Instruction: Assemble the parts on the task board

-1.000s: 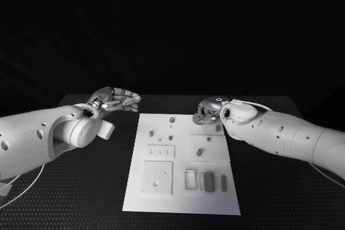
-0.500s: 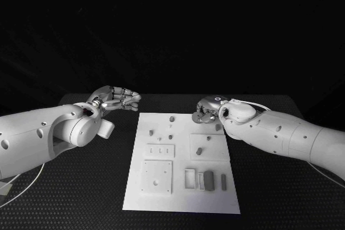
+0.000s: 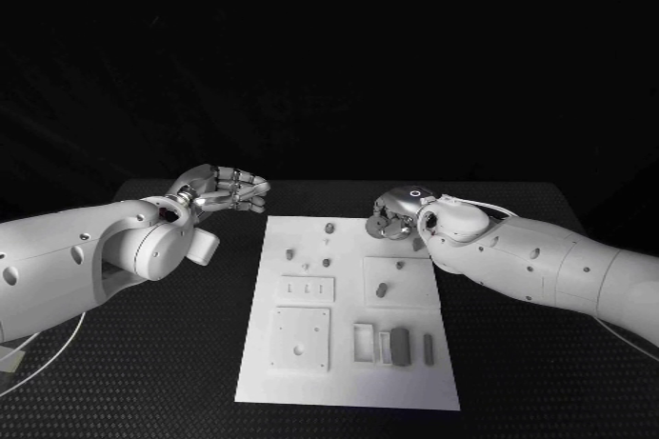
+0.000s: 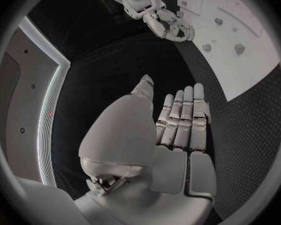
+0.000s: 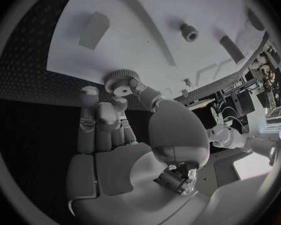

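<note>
Small toothed gear (image 5: 120, 82) pinched at fingertips of right hand (image 3: 394, 215) over far corner of task board (image 3: 350, 387). Judged light, rigid, slippery; rim grip best. Left hand (image 3: 220, 189) empty, fingers loosely curled.

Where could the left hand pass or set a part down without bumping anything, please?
Bare black table lies along the task board's left edge, behind the left hand, and along its near edge. The board's far right corner is crowded: the right hand holds a round part there.
</note>
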Tool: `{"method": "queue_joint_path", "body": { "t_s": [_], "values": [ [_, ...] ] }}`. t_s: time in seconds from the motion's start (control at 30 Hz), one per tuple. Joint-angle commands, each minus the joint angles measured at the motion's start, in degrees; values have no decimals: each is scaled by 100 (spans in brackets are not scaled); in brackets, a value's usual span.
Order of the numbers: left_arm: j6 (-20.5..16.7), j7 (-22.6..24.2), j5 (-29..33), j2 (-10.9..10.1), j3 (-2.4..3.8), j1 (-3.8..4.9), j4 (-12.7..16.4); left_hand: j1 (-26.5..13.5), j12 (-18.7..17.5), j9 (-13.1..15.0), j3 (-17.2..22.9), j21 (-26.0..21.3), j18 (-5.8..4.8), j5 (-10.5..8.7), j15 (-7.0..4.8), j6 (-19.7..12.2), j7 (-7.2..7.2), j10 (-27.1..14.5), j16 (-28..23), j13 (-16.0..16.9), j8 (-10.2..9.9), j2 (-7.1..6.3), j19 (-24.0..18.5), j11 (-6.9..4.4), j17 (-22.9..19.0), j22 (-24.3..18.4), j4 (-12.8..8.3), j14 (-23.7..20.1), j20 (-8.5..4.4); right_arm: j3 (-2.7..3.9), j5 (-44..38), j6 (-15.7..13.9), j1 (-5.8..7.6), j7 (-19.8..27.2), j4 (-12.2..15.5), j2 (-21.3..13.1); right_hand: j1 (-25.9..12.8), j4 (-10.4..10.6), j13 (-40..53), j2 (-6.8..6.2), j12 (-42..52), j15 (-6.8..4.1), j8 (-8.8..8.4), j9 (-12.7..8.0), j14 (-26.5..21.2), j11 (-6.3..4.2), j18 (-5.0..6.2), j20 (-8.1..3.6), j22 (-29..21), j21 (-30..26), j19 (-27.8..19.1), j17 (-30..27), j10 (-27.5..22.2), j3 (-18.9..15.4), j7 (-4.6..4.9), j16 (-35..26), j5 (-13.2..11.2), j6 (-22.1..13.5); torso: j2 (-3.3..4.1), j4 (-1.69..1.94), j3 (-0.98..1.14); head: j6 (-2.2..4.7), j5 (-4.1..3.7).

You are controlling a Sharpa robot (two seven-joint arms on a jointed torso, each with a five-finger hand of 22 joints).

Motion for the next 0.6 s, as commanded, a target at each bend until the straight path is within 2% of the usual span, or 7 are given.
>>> {"method": "queue_joint_path", "body": {
  "t_s": [0.03, 0.2, 0.33, 0.53, 0.6],
  "values": [
    [58, 42, -22, -6, 3, 8, 21, -5, -35, -10, 39, -39, 59, 26, 26, 46, 160, 17, -27, -5, -26, -40, 40, 4, 9, -2, -5, 7, -1, -71, -222, 240, -116, -140, 96, -44, -76, 19, -17, -38, 28, -48, 128, 108, 2, -14, 325, -2, 114, 22, 34, 9, 30, 22, 13, 26, -14, 607, -1, 1, -5, 1, 4],
    [58, 45, -22, -15, 3, 8, 28, -5, -37, -10, 40, -40, 59, 26, 26, 47, 158, 16, -28, -5, -26, -39, 40, 4, 10, -2, -5, 7, -1, -50, -339, 55, -97, -206, 253, -110, -108, 39, -36, -76, 32, -57, 131, 117, 5, -23, 325, -6, 111, 25, 45, 9, 47, 31, 4, 29, -13, 628, -3, -5, 1, 19, 9],
    [55, 49, -22, -22, 3, 8, 32, -6, -37, -11, 39, -41, 59, 26, 26, 47, 157, 16, -29, -5, -26, -39, 40, 4, 11, -2, -6, 7, -1, -8, -480, -112, -55, -276, 463, -187, -118, 54, -50, -98, 35, -64, 134, 123, 8, -30, 325, -11, 110, 28, 54, 10, 62, 44, -3, 33, -12, 644, -4, -2, -1, 30, 6],
    [48, 50, -22, -34, 3, 8, 36, -6, -38, -11, 39, -42, 59, 26, 26, 48, 156, 16, -30, -5, -26, -39, 40, 4, 11, -2, -6, 7, -1, 67, -740, -443, -8, -428, 904, -320, -119, 65, -70, -155, 36, -72, 129, 128, 11, -38, 325, -23, 110, 34, 68, 12, 80, 64, -10, 39, -11, 652, -5, 0, -1, 37, 10],
    [43, 52, -22, -36, 3, 8, 35, -6, -38, -11, 39, -42, 59, 26, 26, 48, 156, 16, -30, -5, -26, -39, 40, 4, 12, -2, -6, 7, -1, 80, -772, -543, 2, -487, 1038, -338, -112, 68, -85, -196, 32, -74, 124, 130, 11, -40, 325, -29, 108, 34, 72, 12, 86, 78, -12, 40, -12, 652, -6, 1, -2, 63, 7]
  ]
}}
